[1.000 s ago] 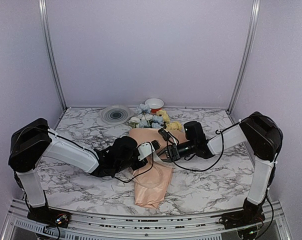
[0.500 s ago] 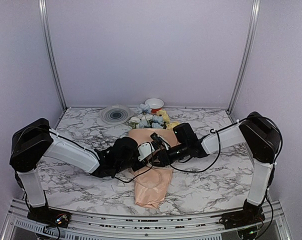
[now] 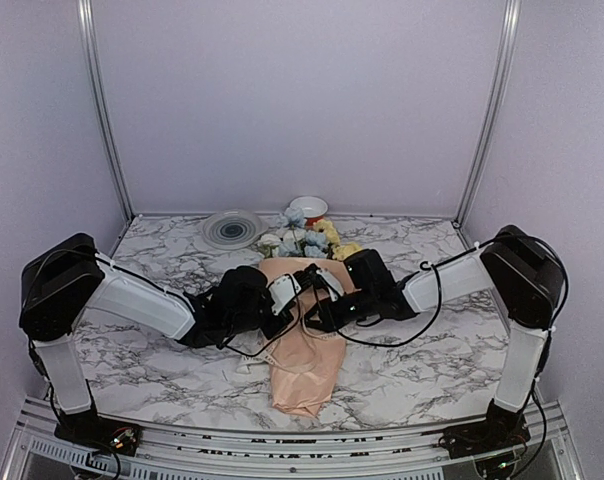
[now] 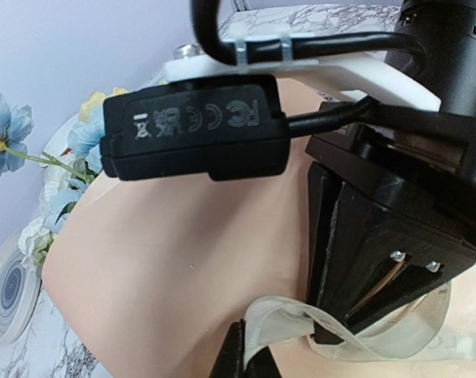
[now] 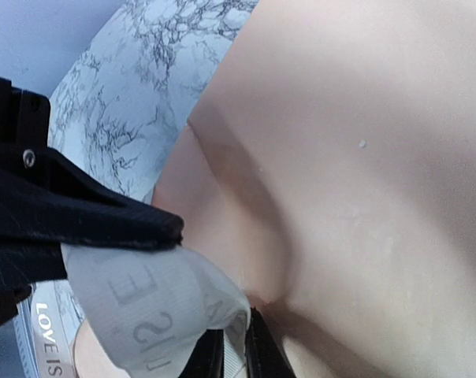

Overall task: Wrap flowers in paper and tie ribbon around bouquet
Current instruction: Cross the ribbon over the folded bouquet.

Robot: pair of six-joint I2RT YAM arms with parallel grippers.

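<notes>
Over the paper [image 5: 364, 157], left gripper [image 4: 242, 358] clamps the ribbon [image 5: 143, 303] while right gripper [image 5: 234, 358] closes in on the same loop, likely to take it over.

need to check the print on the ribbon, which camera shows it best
The right wrist view: the ribbon fills the lower left, close enough to read its lettering. The left wrist view shows a pale loop of it lying on the paper, print faint. The top view shows only a thin pale strand.
</notes>
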